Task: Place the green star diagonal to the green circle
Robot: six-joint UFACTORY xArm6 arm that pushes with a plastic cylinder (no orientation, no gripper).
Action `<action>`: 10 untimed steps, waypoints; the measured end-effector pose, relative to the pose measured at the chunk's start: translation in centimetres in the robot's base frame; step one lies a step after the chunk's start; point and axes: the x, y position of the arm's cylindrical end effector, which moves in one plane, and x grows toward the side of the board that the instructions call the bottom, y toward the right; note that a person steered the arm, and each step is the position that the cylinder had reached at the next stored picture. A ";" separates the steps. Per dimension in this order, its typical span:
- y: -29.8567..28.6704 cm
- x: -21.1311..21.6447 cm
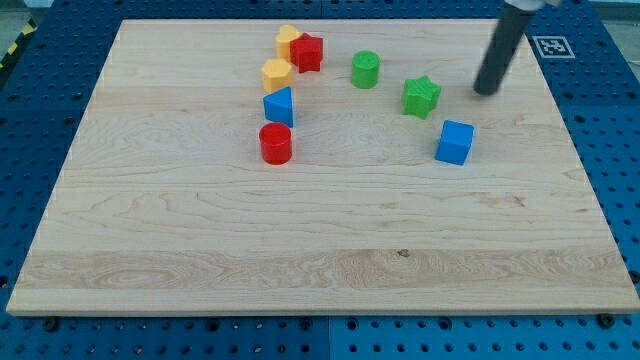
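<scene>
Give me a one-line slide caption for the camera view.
My tip sits right of the green star, which lies lower right of the green circle.

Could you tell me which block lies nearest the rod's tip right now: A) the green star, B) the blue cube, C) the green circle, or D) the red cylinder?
A: my tip stands just to the view's right of the green star, apart from it.

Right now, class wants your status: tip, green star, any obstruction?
My tip apart, view's right of green star. Star lower right of green circle. Blue cube near, path between clear.
</scene>
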 end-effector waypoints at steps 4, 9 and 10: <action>-4.9 3.0; -7.2 -7.0; -13.2 -9.1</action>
